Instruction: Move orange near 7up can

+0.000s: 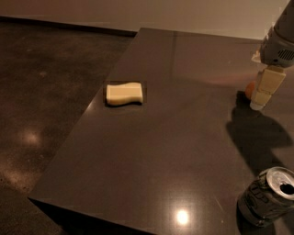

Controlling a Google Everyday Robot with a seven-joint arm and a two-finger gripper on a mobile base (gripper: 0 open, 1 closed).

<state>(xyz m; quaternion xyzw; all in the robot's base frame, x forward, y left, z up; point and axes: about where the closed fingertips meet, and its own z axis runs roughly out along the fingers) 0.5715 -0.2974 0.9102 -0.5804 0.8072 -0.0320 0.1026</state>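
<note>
7up can (268,197) stands at the table's (174,151) near right corner, tilted a bit in this view. It has a dark greenish-grey body and a silver top with the tab hole showing. Its pale markings are too blurred to read, so no brand text is legible. No other writing anywhere. The arm comes in from the upper right edge. A grey wrist housing (278,46) with vent slits sits above, and the pale gripper (259,98) hangs down from it, leaning slightly left at its low end, tip well above the table at the far right side. Orange (249,90) is right at the gripper, mostly hidden behind the pale part, with only a sliver showing on its left. The gripper is open, not clamped on the orange. Orange and can are well apart, the orange far and the can near, both along the right edge. The arm's dark shadow (257,137) falls on the table between them. Pale yellow sponge (124,93) lies flat near the table's left edge, well apart from both. Dark glossy floor (41,92) on the left, light wall (138,11) at the back.
</note>
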